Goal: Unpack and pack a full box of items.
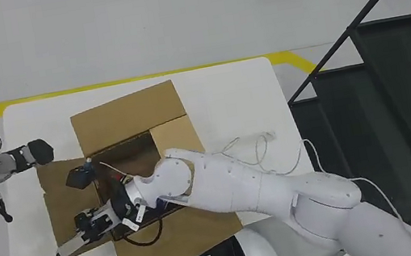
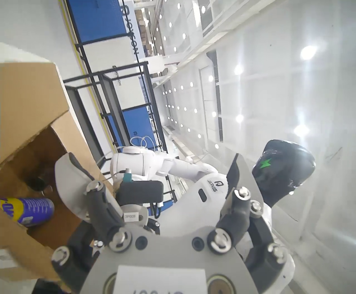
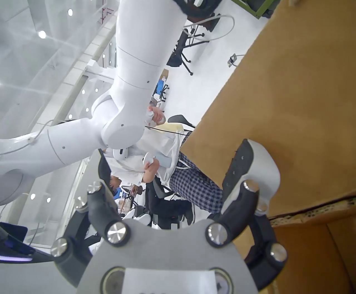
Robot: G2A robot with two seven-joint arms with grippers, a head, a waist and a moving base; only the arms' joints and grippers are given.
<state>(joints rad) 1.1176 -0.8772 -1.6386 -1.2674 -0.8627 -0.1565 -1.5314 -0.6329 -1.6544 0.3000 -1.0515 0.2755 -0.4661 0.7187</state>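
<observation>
The open cardboard box (image 1: 130, 116) stands on the white table (image 1: 233, 99) with its flaps spread. A blue and yellow spray can (image 2: 27, 211) lies inside it. My right arm crosses over the box, and my right gripper (image 1: 83, 230) (image 3: 173, 151) hangs open at the box's front left corner. One of its fingers (image 3: 250, 167) is close to a cardboard flap (image 3: 292, 97), and nothing is between the fingers. My left gripper (image 1: 37, 150) (image 2: 153, 164) is open and empty, over the table's left edge, facing the box.
A white cable (image 1: 262, 147) trails over the table to the right of the box. A black metal stair frame (image 1: 379, 91) stands beyond the table's right edge. Yellow floor tape (image 1: 100, 86) runs behind the table.
</observation>
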